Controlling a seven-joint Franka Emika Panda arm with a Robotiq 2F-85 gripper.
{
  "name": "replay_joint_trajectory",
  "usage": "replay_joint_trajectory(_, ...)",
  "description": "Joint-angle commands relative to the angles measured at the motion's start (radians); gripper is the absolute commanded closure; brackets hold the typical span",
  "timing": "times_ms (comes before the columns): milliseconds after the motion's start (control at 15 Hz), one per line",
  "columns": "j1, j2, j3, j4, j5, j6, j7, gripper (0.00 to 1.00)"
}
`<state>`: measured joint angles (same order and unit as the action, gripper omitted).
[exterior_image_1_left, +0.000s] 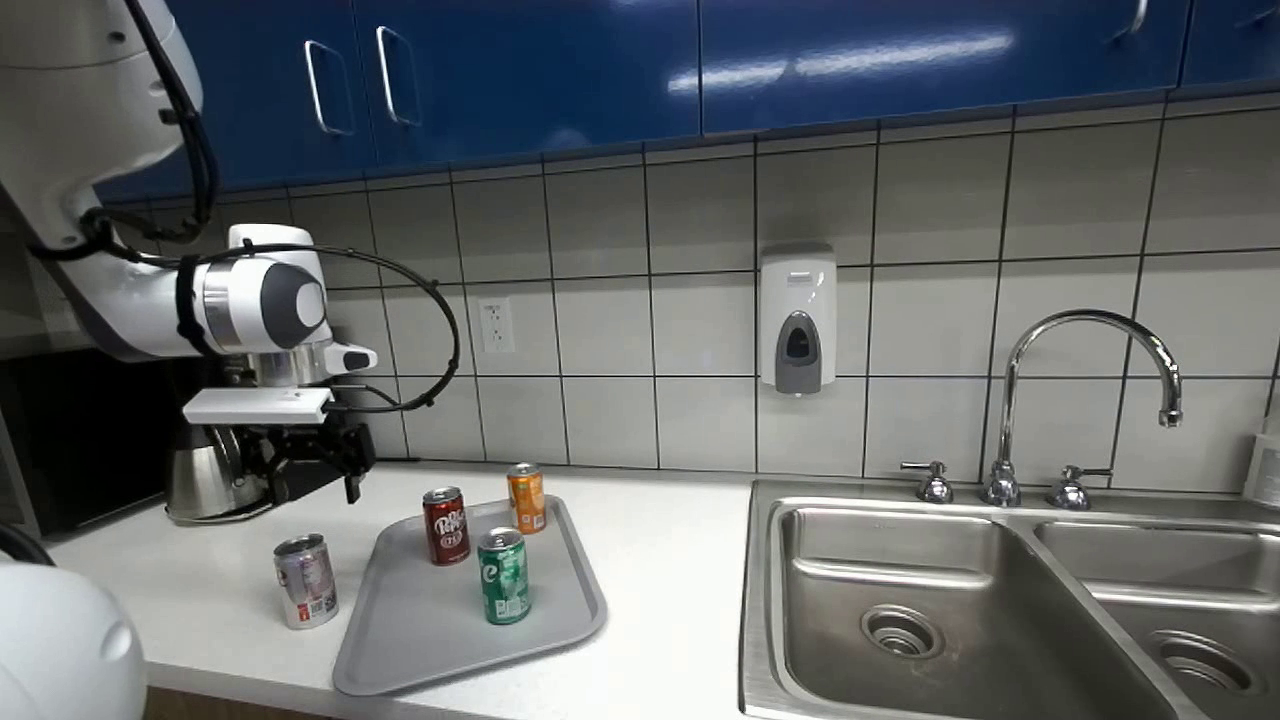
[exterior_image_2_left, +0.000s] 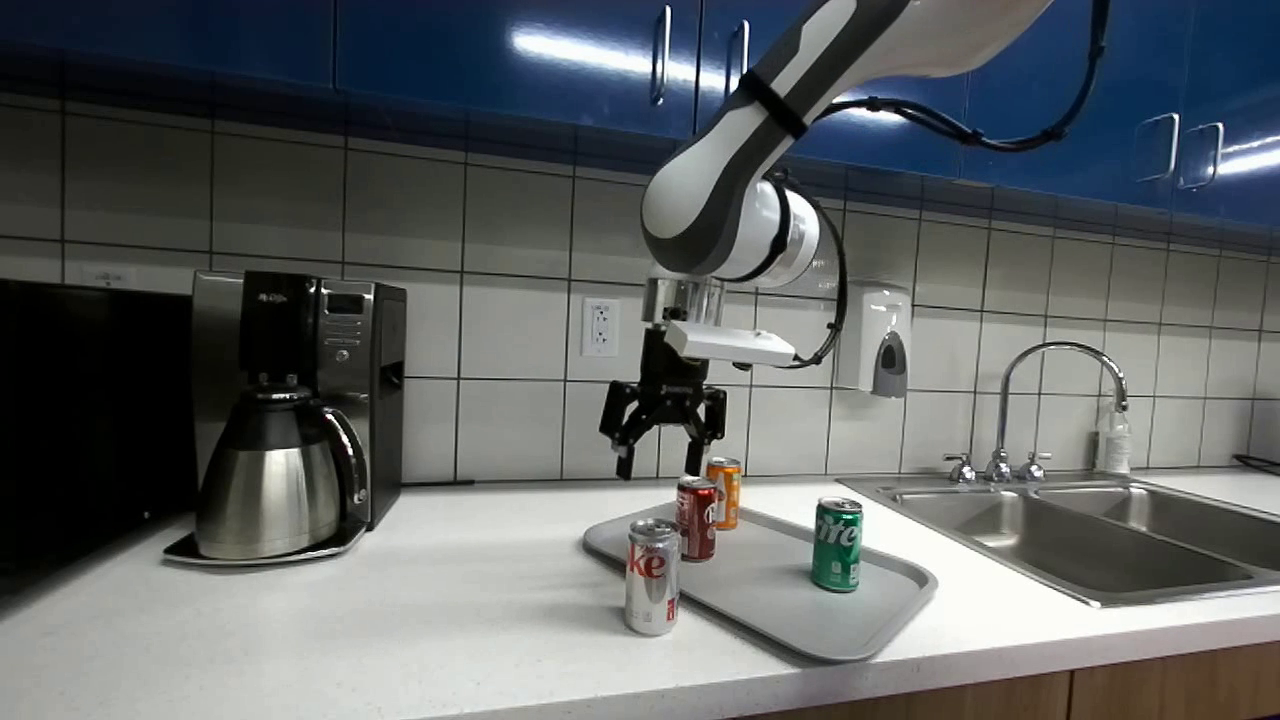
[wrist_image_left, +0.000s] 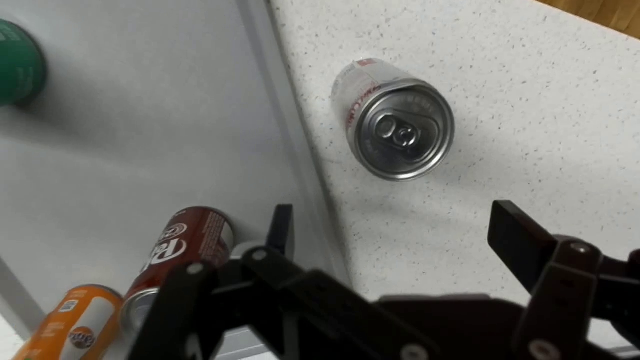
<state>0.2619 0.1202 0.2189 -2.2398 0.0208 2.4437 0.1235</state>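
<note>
Silver can: upright on the white bench, just beside the gray tray but apart from it. Red letters "ke" readable in an exterior view; finer print too small. Lid and pull tab plain in the wrist view.

Pincer: fingers spread wide apart; bench and tray edge show through the gap in the wrist view. Hangs above the bench, higher than the silver can's lid and a little toward the tiled wall.

Dark red can: upright on the tray, near the edge that faces the silver can. White Dr Pepper logo, made out in an exterior view.

Orange can: upright on the tray, near the wall-side edge, close to the dark red can but apart. Logo stands inverted in the wrist view, too blurred to read; small coded square by it.

Green can: upright on the tray, well apart from the orange one. Big white "ite" in an exterior view, the rest round the curve.

Coffee maker: on the bench against the wall, steel carafe on its base. Pale badge up front, too small to be sure of.

Sink: steel, double basin, arched chrome faucet behind.

Soap dispenser: white and gray, wall-mounted, below blue cabinets.
</note>
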Motion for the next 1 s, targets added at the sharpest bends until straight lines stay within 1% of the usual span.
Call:
replay_joint_trajectory(0,-0.051,-0.089,-0.028,-0.013,0.033,-0.099,-0.040,0.00)
replay_joint_trajectory(400,-0.108,-0.176,-0.090,-0.047,-0.019,-0.183,-0.028,0.00)
replay_joint_trajectory(733,-0.141,-0.234,-0.121,-0.117,-0.054,-0.175,-0.027,0.00)
replay_joint_trajectory(933,-0.160,-0.262,-0.139,-0.157,-0.049,-0.164,-0.037,0.00)
